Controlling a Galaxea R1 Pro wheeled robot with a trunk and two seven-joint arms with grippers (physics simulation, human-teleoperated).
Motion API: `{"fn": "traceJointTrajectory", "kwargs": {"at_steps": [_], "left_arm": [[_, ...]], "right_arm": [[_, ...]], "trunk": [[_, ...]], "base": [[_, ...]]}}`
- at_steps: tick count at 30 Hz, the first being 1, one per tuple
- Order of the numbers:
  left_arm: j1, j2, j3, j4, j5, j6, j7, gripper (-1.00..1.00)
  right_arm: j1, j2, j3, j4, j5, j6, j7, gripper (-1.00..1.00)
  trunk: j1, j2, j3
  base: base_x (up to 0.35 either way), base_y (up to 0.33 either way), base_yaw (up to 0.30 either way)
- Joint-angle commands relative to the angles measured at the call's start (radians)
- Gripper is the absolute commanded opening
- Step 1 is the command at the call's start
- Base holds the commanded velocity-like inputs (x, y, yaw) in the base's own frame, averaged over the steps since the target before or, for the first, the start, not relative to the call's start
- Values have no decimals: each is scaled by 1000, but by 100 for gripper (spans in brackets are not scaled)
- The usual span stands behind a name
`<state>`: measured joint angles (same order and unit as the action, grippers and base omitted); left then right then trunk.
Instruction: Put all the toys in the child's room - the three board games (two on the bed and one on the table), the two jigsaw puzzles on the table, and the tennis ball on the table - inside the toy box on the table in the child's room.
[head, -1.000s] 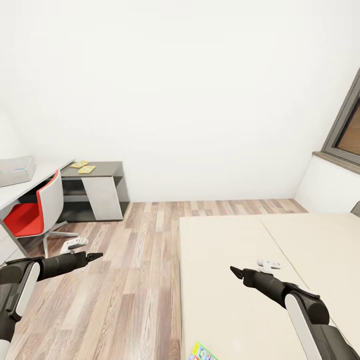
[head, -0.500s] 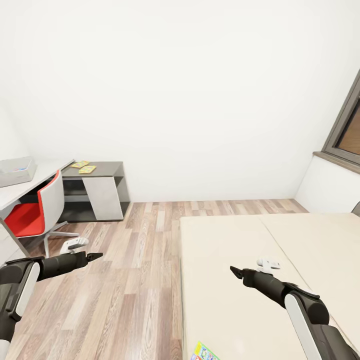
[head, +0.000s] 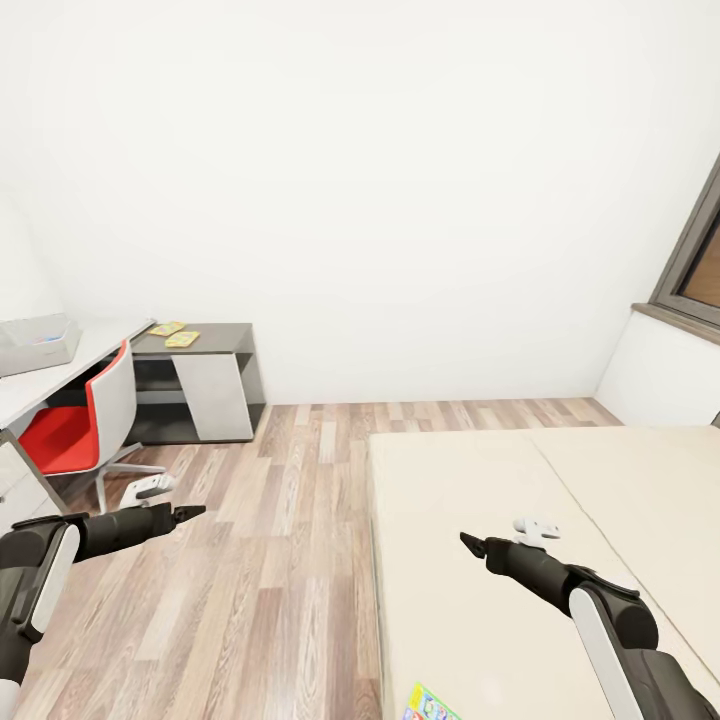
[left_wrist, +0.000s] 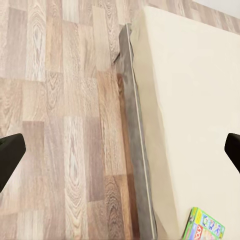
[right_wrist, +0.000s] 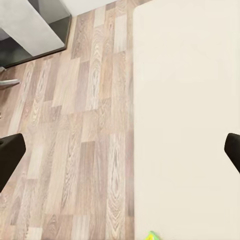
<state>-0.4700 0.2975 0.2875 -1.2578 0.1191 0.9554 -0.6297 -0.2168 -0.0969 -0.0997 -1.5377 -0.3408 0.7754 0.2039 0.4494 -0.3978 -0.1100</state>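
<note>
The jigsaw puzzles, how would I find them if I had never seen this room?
Look to the long desk against the white wall, behind the red chair. At its far end is a lower dark grey section. The jigsaw puzzles are the two small flat yellowish squares side by side on that dark top, unlike the bulky translucent grey toy box standing on the lighter part.

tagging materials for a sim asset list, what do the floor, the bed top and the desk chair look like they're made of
Floor: wood planks or wood-look laminate, with visible grain and staggered seams, matte. Bed top: plain beige mattress fabric, seemingly soft, with a piped edge in the left wrist view. Chair: red seat, possibly upholstered, in a smooth white shell, probably plastic, on a pale metal-looking base.
</note>
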Motion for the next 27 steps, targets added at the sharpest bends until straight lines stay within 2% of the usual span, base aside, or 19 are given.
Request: {"fn": "traceJointTrajectory", "kwargs": {"at_steps": [1,27], "left_arm": [[-1,0,1,0,8,8,2,100],[-1,2,1,0,10,8,2,100]], "right_arm": [[-1,0,-2,-1,3,5,6,100],[-1,0,-2,-1,3,5,6,100]], "trunk": [[1,-2,-2],[1,-2,-2]], "base": [[0,143,0],[0,143,0]]}}
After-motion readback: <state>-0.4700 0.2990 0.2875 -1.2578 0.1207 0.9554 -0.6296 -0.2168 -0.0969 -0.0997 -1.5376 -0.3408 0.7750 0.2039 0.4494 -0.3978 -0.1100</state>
